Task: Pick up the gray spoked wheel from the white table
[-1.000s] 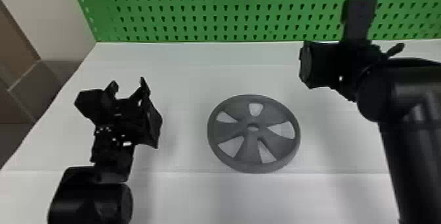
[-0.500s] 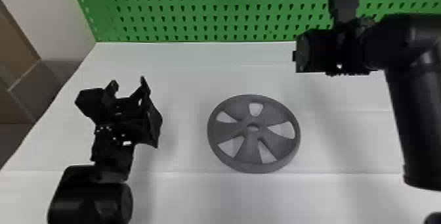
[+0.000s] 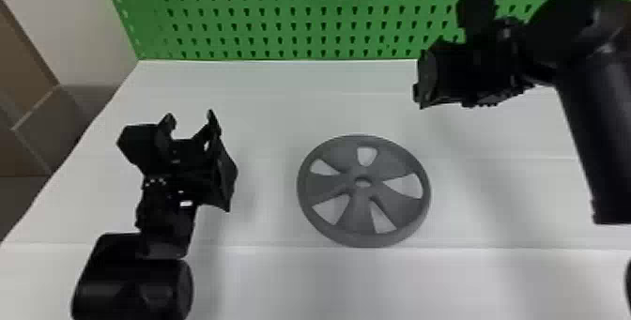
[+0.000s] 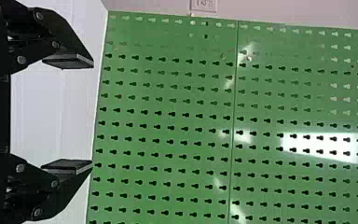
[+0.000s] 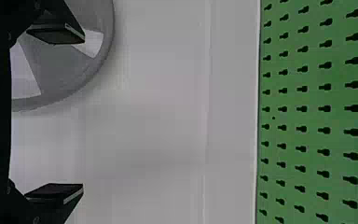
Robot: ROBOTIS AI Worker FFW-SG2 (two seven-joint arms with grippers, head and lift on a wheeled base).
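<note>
The gray spoked wheel (image 3: 324, 188) lies flat on the white table (image 3: 263, 108) in the head view. To its left my left gripper (image 3: 191, 124) is parked above the table, its fingers apart with nothing between them. My right gripper (image 3: 419, 96) is above the table, behind and to the right of the wheel, not touching it. In the left wrist view my left gripper (image 4: 92, 114) is open. The right wrist view has my right gripper (image 5: 83, 114) open and empty, with part of the wheel (image 5: 60, 65) beyond one finger.
A green perforated board (image 3: 300, 14) stands along the table's back edge, behind the right gripper. Brown panels (image 3: 28, 75) are at the far left, past the table's side edge.
My right arm first shifted back and slightly left, then its gripper came forward and tilted down a little, its elbow part moving with it. The left arm has shifted slightly right, and the wheel has stayed still.
</note>
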